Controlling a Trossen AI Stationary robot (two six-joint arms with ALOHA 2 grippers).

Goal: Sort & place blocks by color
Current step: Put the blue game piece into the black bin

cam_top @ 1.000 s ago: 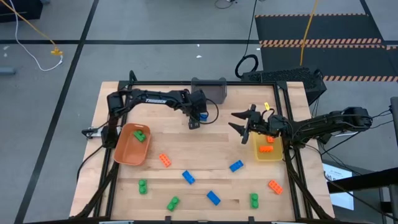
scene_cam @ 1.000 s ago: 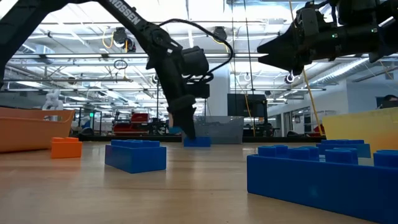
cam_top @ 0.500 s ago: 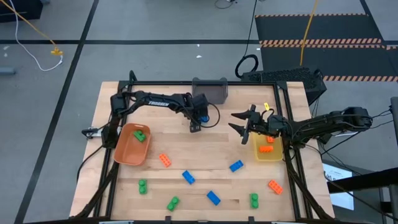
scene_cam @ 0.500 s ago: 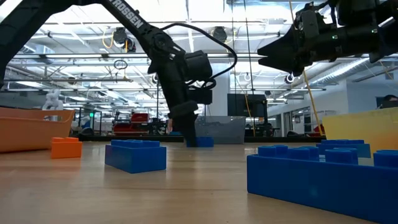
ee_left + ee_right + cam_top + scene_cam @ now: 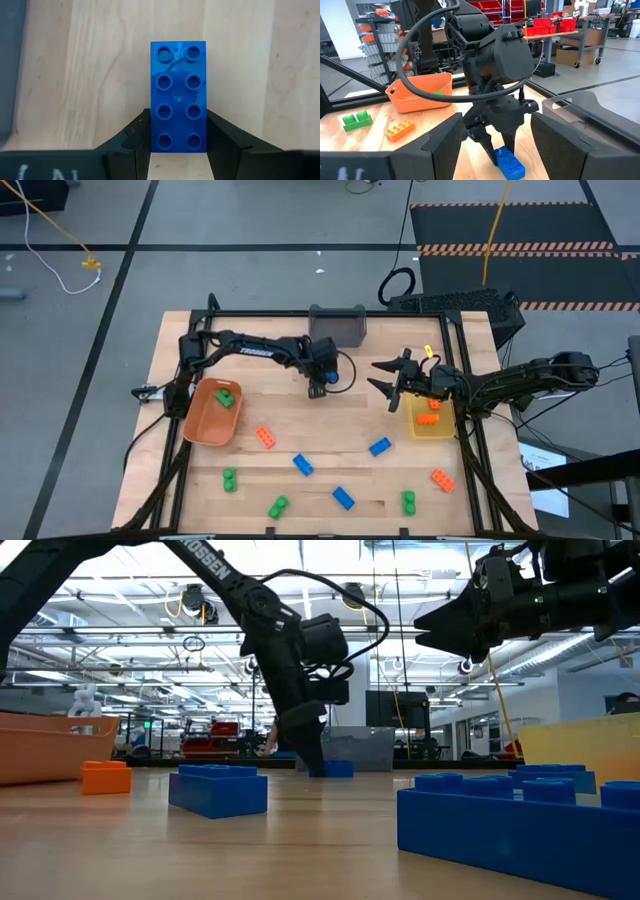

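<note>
The wooden table [image 5: 350, 435] carries three bins: an orange bin [image 5: 205, 425] at nine o'clock, a yellow bin [image 5: 432, 425] at three o'clock and a grey bin [image 5: 337, 324] at twelve o'clock on the far edge. A black-and-orange striped mat [image 5: 510, 248] lies on the floor beyond the table.

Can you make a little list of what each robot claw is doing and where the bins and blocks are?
left claw: shut on blue block, low on the table near grey bin
right claw: open, raised beside yellow bin
orange bin: holds green block
yellow bin: holds orange block
loose blocks: orange, blue, green, scattered on table
</note>
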